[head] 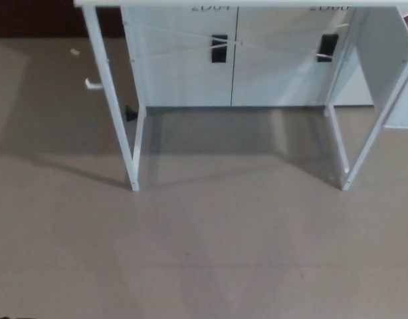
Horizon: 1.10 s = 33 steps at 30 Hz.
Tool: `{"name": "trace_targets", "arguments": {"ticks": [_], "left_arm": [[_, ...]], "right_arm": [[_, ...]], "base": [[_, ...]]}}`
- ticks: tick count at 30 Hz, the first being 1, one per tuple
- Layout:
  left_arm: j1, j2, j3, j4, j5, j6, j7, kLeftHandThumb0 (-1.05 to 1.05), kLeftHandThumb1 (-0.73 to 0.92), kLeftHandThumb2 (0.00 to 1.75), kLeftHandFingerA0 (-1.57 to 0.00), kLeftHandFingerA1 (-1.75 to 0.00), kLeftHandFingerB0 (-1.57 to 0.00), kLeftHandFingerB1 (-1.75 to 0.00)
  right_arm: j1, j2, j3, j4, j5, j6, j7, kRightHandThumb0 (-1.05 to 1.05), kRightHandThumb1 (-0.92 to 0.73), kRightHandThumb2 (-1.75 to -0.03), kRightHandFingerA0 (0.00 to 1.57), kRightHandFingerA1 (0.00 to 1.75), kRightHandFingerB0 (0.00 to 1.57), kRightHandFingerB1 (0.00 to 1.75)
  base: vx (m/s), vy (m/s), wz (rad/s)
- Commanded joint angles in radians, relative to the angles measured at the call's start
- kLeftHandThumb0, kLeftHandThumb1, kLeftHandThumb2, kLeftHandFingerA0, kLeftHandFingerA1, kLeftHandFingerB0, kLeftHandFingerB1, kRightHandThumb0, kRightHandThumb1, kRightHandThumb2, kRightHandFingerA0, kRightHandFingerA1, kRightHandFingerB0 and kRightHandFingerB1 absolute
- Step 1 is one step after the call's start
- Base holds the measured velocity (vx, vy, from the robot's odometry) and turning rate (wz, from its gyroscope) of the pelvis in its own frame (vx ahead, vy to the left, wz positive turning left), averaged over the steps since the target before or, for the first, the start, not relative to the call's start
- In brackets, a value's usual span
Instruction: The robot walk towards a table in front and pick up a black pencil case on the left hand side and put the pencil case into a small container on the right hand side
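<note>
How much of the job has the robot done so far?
Hardly any. Only the table's white legs, the edge of its top and the bare floor in front of it show, so the robot is not yet at the table. Neither hand is in view, nor the pencil case or the container. Left to do: reach the table, pick up the case and put it in the container.

Robot body almost entirely out of frame; both hands unseen.
</note>
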Motion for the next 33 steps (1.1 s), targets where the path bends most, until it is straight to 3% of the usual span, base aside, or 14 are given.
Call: {"name": "trace_targets", "arguments": {"ticks": [1,6,7,10,13,14,15,16,17,32,33], "left_arm": [[-0.005,0.013,-0.002,0.008,-0.001,-0.016,-0.005,-0.33,0.44,0.54,-0.7,-0.41,-0.52,-0.37],[-0.007,0.015,-0.006,0.006,0.004,-0.008,0.003,-0.33,0.45,0.54,-0.7,-0.41,-0.52,-0.37],[-0.008,0.016,-0.004,0.01,0.001,-0.01,-0.001,-0.42,0.37,0.68,-0.64,-0.52,-0.48,-0.47],[-0.006,0.017,-0.006,0.014,0.005,-0.023,0.001,-0.43,0.37,0.69,-0.64,-0.52,-0.47,-0.47],[-0.006,0.015,-0.006,0.011,0.0,-0.016,-0.002,-0.42,0.37,0.69,-0.64,-0.52,-0.47,-0.47],[-0.005,0.016,-0.007,0.009,0.002,-0.016,-0.002,-0.33,0.45,0.54,-0.7,-0.41,-0.53,-0.37],[-0.005,0.018,-0.009,0.008,0.004,-0.016,-0.002,-0.33,0.45,0.54,-0.7,-0.41,-0.53,-0.37],[-0.005,0.016,-0.006,0.006,-0.001,-0.011,-0.002,-0.4,0.37,0.67,-0.64,-0.52,-0.48,-0.47],[-0.009,0.015,-0.005,0.01,-0.003,-0.011,-0.002,-0.32,0.44,0.54,-0.71,-0.41,-0.54,-0.38],[-0.006,0.021,-0.008,-0.002,-0.004,-0.006,0.001,-0.33,0.45,0.54,-0.7,-0.41,-0.53,-0.37],[-0.007,0.021,-0.009,0.006,-0.002,-0.013,0.0,-0.41,0.38,0.68,-0.64,-0.52,-0.47,-0.47]], "right_arm": [[0.0,-0.007,-0.013,0.011,0.019,-0.006,0.013,-0.37,-0.57,-0.57,0.72,0.57,0.58,0.44],[0.002,-0.003,-0.017,0.005,0.021,-0.004,0.015,-0.36,-0.58,-0.57,0.71,0.56,0.58,0.44],[0.003,-0.002,-0.017,0.005,0.022,-0.006,0.017,-0.36,-0.58,-0.57,0.7,0.56,0.57,0.44],[0.001,-0.003,-0.018,0.012,0.021,-0.01,0.017,-0.36,-0.57,-0.57,0.7,0.56,0.59,0.44],[0.0,-0.005,-0.017,0.015,0.017,-0.014,0.015,-0.37,-0.57,-0.57,0.71,0.56,0.59,0.44],[0.0,-0.004,-0.018,0.015,0.019,-0.013,0.017,-0.36,-0.57,-0.57,0.71,0.56,0.59,0.44],[0.0,-0.003,-0.02,0.014,0.021,-0.012,0.019,-0.36,-0.57,-0.57,0.71,0.56,0.59,0.44],[0.002,-0.001,-0.021,0.01,0.022,-0.011,0.017,-0.36,-0.57,-0.57,0.72,0.57,0.6,0.44],[0.001,0.0,-0.021,0.009,0.021,-0.01,0.013,-0.37,-0.58,-0.58,0.72,0.56,0.61,0.44],[-0.005,0.003,-0.026,0.013,0.021,-0.006,0.023,-0.37,-0.58,-0.58,0.72,0.58,0.59,0.44],[-0.003,0.002,-0.027,0.012,0.022,-0.008,0.024,-0.37,-0.58,-0.58,0.71,0.58,0.59,0.44]], "base": [[0.23,-0.199,-0.05],[0.17,-0.083,-0.03],[0.17,0.017,-0.07],[0.19,0.08,-0.03],[0.24,0.153,0.18],[0.2,0.067,-0.57],[0.2,0.048,-0.24],[0.2,0.064,0.0],[0.22,0.069,0.02],[0.24,-0.061,0.09],[0.13,-0.078,0.03]]}}
